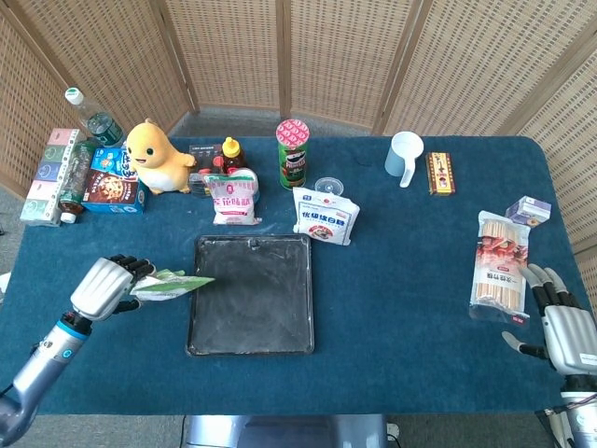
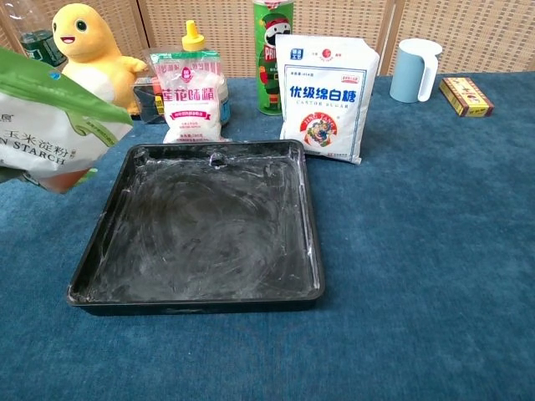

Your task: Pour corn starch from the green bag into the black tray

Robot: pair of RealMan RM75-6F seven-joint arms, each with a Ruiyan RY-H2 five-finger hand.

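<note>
My left hand (image 1: 104, 286) holds the green corn starch bag (image 1: 168, 284) lifted off the table at the left side of the black tray (image 1: 250, 294). The bag is tilted, its top edge pointing toward the tray's left rim. In the chest view the bag (image 2: 50, 121) fills the upper left, tipped with its top toward the tray (image 2: 205, 225); the hand is out of that frame. The tray's floor shows a thin white dusting. My right hand (image 1: 563, 327) hovers over the table's front right with its fingers spread, holding nothing.
Behind the tray stand a small white-pink bag (image 1: 234, 197), a white sugar bag (image 1: 326, 215), a green can (image 1: 292, 153) and a yellow plush toy (image 1: 157, 157). A pale blue cup (image 1: 404, 155) is at the back right. A packet of sticks (image 1: 498, 266) lies near my right hand.
</note>
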